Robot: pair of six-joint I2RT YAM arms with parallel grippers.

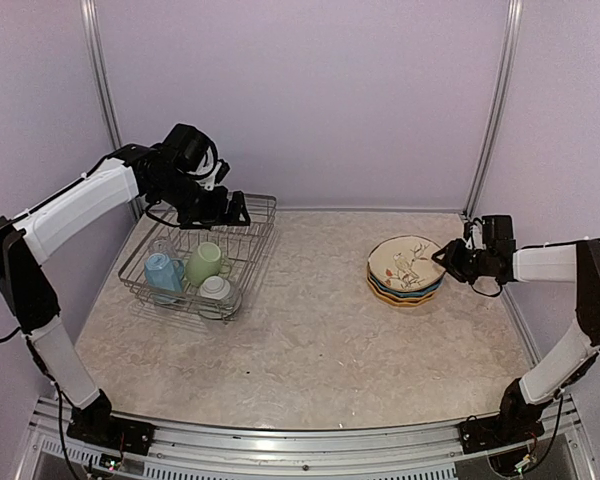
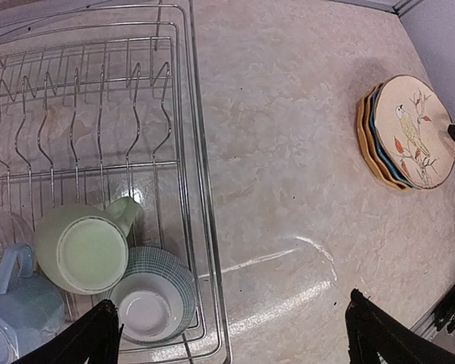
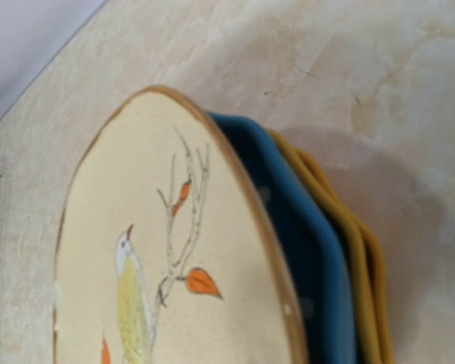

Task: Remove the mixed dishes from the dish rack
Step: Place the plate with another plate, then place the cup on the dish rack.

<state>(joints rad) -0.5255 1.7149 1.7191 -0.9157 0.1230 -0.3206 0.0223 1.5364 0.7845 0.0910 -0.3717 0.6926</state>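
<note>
The silver wire dish rack (image 1: 255,215) stands at the left and holds a light green mug (image 1: 204,262), a light blue cup (image 1: 162,272), a small white cup (image 1: 216,290) and a clear glass (image 1: 160,245). My left gripper (image 1: 230,210) hovers over the rack's far right side, open and empty, with its fingertips (image 2: 98,337) spread wide. The cream bird plate (image 1: 406,262) tops a stack on the table with the blue plate (image 3: 288,220) and two yellow plates (image 3: 356,258) under it. My right gripper (image 1: 448,260) is at the stack's right edge; its fingers do not show in its wrist view.
The rack's upright dividers (image 2: 98,114) hold nothing. The marble tabletop (image 1: 310,340) spreads between rack and plates. The back wall and metal corner posts (image 1: 495,110) close in the far side.
</note>
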